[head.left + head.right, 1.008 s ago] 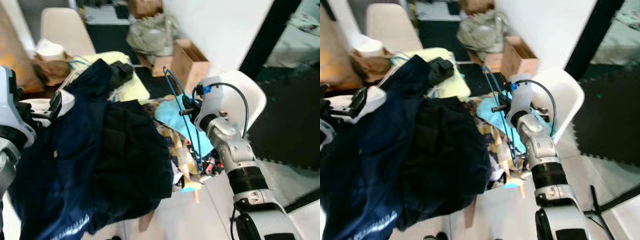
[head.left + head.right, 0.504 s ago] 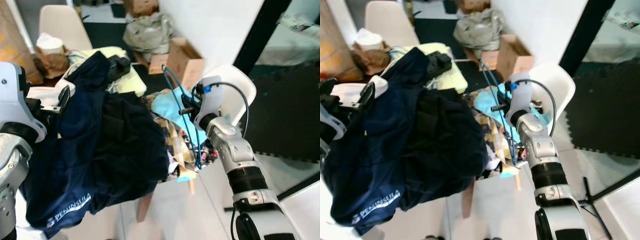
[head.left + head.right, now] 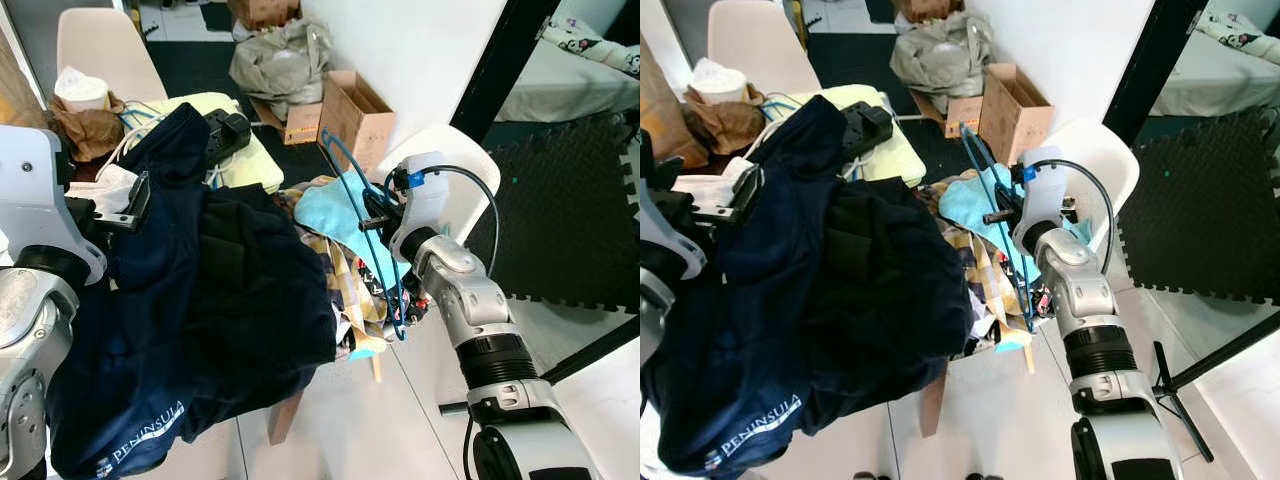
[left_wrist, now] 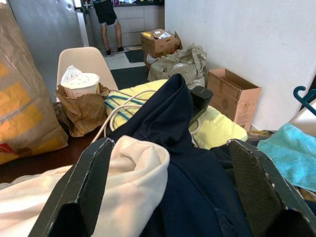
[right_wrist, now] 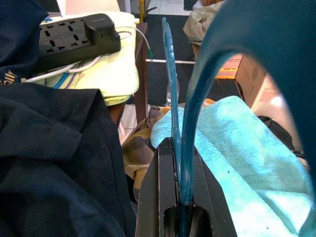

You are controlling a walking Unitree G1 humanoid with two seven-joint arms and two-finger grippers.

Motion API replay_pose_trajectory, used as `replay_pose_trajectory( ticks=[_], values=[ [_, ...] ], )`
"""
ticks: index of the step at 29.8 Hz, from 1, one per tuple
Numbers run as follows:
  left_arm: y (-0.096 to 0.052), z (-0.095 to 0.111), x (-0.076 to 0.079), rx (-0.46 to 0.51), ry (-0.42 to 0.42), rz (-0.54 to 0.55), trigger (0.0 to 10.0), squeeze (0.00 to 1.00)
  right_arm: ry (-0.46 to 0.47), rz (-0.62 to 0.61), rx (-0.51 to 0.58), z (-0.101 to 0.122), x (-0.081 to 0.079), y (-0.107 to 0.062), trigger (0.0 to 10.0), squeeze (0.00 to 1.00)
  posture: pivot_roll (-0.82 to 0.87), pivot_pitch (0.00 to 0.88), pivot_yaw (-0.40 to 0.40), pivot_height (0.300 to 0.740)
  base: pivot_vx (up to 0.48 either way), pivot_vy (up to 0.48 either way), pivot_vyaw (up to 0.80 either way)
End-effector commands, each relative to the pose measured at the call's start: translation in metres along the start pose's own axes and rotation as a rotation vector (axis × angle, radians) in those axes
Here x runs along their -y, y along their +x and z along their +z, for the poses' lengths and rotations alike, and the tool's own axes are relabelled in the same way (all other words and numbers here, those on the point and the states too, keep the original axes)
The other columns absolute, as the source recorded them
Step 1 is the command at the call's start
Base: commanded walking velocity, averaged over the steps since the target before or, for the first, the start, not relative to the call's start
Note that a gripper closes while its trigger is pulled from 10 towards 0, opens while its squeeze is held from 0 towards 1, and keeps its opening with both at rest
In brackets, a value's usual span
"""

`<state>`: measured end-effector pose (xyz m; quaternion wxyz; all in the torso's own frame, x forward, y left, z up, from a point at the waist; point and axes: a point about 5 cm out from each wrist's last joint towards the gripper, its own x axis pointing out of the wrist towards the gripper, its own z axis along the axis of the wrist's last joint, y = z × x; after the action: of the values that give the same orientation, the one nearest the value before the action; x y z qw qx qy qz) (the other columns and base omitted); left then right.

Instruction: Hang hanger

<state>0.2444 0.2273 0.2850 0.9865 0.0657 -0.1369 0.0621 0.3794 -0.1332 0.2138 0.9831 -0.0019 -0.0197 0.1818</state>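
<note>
right gripper (image 5: 178,197) clamped flat on the blue hanger (image 3: 358,215), thin wire pinched between its two fingers and rising ahead of them, above a heap of clothes on a white chair (image 3: 462,165). left gripper (image 4: 168,197) spread wide, navy garment (image 3: 190,330) and a cream cloth (image 4: 113,173) bulging between the fingers. hanger picked up, then; no rail or hook to be seen, so hanging judged wholly undone.

Right tool (image 3: 372,214) raised at mid-scene, fingers pressed together; left tool (image 4: 168,192) forward, fingers (image 4: 88,185) spread wide.
</note>
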Motion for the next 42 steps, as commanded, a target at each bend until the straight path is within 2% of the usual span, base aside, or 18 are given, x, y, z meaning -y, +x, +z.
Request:
replay_pose_trajectory(
  ticks=[1, 13, 16, 21, 29, 35, 37, 38, 42],
  values=[
    [-0.001, -0.002, 0.004, 0.001, 0.002, -0.011, 10.0, 0.0, 0.007, -0.006, 0.009, -0.002, 0.002, -0.002, 10.0, 0.0, 0.07, 0.135, -0.086, 0.74, 0.0, 0.0, 0.0],
    [-0.001, 0.001, -0.005, 0.011, 0.057, 0.03, 10.0, 0.0, 0.006, 0.005, 0.005, -0.003, -0.002, -0.003, 10.0, 0.0, 0.07, 0.139, -0.088, 0.74, -0.234, 0.0, 0.0],
    [0.0, 0.004, -0.007, 0.023, 0.065, 0.035, 10.0, 0.0, 0.007, 0.007, 0.007, -0.003, -0.003, -0.003, 10.0, 0.0, 0.07, 0.141, -0.089, 0.74, -0.277, 0.0, 0.0],
    [0.002, 0.023, -0.014, 0.086, 0.112, 0.058, 10.0, 0.0, 0.011, 0.007, 0.012, -0.001, -0.003, -0.003, 10.0, 0.0, 0.07, 0.143, -0.09, 0.74, -0.277, 0.0, 0.0],
    [0.003, 0.029, -0.022, 0.104, 0.143, 0.084, 10.0, 0.0, 0.013, 0.005, 0.014, -0.001, -0.003, -0.003, 10.0, 0.0, 0.07, 0.143, -0.088, 0.74, -0.28, 0.034, 0.0],
    [0.002, 0.022, -0.028, 0.084, 0.141, 0.107, 10.0, 0.0, 0.014, 0.003, 0.014, -0.001, -0.002, -0.003, 10.0, 0.0, 0.07, 0.143, -0.088, 0.74, -0.244, 0.234, 0.0],
    [0.001, 0.017, -0.027, 0.068, 0.126, 0.106, 10.0, 0.0, 0.013, 0.002, 0.014, -0.001, -0.002, -0.003, 10.0, 0.0, 0.07, 0.141, -0.089, 0.74, 0.0, 0.0, 0.0],
    [-0.001, 0.006, -0.023, 0.042, 0.095, 0.1, 10.0, 0.0, 0.013, 0.001, 0.013, -0.002, -0.002, -0.003, 10.0, 0.0, 0.07, 0.142, -0.09, 0.74, 0.0, 0.0, 0.0],
    [-0.003, -0.003, -0.019, 0.016, 0.063, 0.096, 10.0, 0.0, 0.012, 0.004, 0.01, -0.002, -0.002, -0.003, 10.0, 0.0, 0.07, 0.142, -0.091, 0.74, 0.0, 0.0, 0.0]
  ],
)
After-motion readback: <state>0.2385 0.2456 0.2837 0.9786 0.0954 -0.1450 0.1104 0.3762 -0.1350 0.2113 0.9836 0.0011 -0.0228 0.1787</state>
